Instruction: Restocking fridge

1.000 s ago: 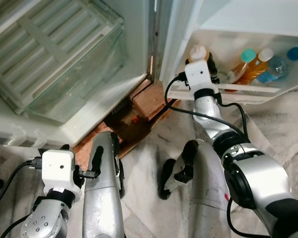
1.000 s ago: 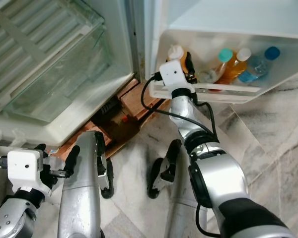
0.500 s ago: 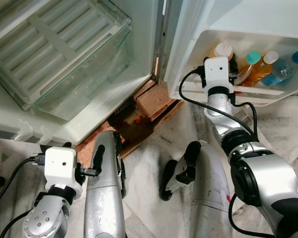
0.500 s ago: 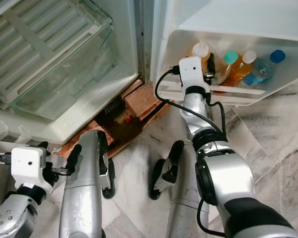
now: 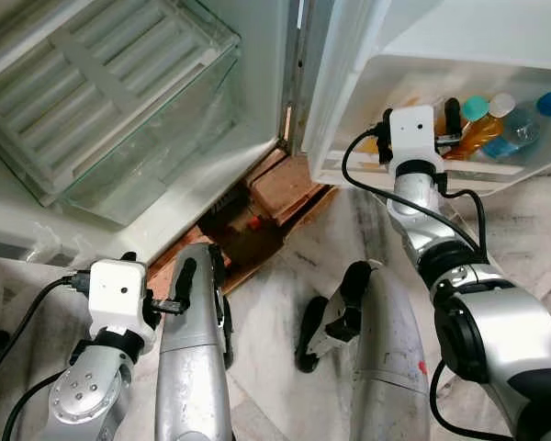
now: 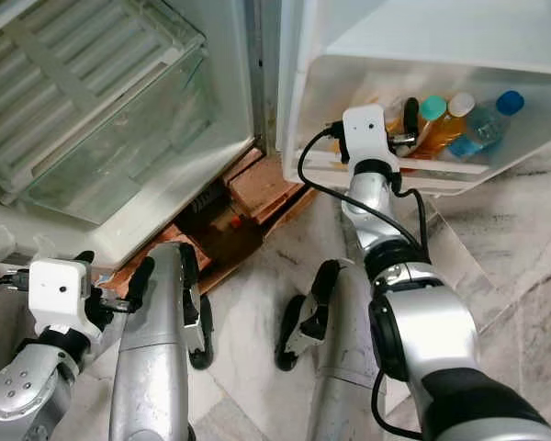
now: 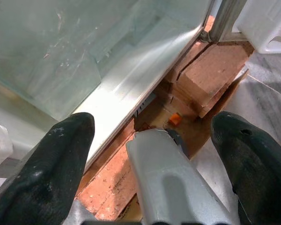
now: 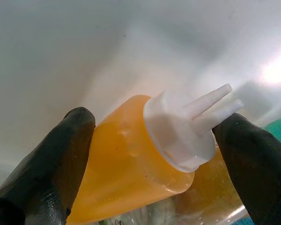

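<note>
- The fridge (image 5: 165, 119) stands open before the robot, its glass drawer (image 5: 119, 129) to the left and the door shelf (image 5: 413, 170) swung out to the right; all the action is at the shelf.
- The right arm reaches up and forward into that shelf, so the right gripper (image 8: 154, 140) is by far the nearer hand to the stock. The left gripper (image 7: 150, 136) hangs low by the robot's leg with its fingers spread and nothing between them, well apart from the shelf.
- An orange squeeze bottle (image 8: 136, 164) with a white nozzle cap (image 8: 187, 126) lies between the right gripper's two black fingers (image 8: 56, 159). In the wrist view the fingers sit on either side of it, but a gap shows at the right one, so they look parted rather than clamped; whether either pad still touches cannot be told.
- The bottle's long axis leans, nozzle tilted toward the shelf's back wall and its neighbours, a teal-capped bottle (image 5: 474, 115), a white-capped bottle (image 5: 498, 108) and a blue-capped bottle (image 5: 542, 108).
- Judging from this, the bottle is about placed; a straight pull back along the fingers would clear it.
</note>
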### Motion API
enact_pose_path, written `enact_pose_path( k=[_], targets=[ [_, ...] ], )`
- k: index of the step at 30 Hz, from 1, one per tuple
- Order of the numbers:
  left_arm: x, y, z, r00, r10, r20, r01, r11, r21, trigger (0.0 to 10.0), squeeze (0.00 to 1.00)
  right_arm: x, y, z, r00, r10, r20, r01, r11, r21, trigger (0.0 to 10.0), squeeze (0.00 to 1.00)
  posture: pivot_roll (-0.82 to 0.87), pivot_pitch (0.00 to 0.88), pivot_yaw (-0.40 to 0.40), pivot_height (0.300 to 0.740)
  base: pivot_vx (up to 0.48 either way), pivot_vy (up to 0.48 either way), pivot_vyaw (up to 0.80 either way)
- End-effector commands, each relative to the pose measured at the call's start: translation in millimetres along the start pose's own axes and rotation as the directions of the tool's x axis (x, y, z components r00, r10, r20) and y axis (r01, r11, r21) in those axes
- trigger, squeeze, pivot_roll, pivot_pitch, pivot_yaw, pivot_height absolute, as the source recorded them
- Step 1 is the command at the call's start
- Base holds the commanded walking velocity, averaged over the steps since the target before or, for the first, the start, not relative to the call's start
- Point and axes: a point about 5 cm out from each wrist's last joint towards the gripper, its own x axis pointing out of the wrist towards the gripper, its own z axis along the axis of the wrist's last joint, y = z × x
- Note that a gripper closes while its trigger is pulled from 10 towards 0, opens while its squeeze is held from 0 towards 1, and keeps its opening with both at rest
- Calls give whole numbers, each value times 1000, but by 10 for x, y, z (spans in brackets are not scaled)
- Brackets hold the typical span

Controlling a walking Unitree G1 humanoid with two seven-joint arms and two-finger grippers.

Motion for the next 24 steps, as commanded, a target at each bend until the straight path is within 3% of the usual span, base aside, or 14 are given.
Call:
enact_pose_path(
  k=[1,7,12,20,24],
  targets=[
    [-30,25,-79,999,1,-35,-1,1000,4,10000,0,-108,-91,-284,994,-35,-104,35,999,-9,10000,1000,320,405,11,545,0,0,0],
    [11,42,-83,1000,1,-29,-1,1000,9,10000,0,-110,-42,-212,999,-3,-52,5,1000,31,10000,1000,316,390,12,545,0,0,0],
    [57,67,-93,1000,13,-21,-13,1000,14,10000,0,-68,84,43,993,89,71,-99,984,150,10000,1000,305,366,3,545,0,0,0],
    [140,91,-97,999,32,-4,-32,999,12,10000,0,-114,251,185,968,196,158,-220,963,154,10000,1000,277,330,-14,545,0,0,0],
    [179,91,-90,999,36,8,-36,999,11,10000,0,-143,255,182,962,205,179,-233,961,151,10000,1000,269,312,-18,545,0,0,0]
  ],
)
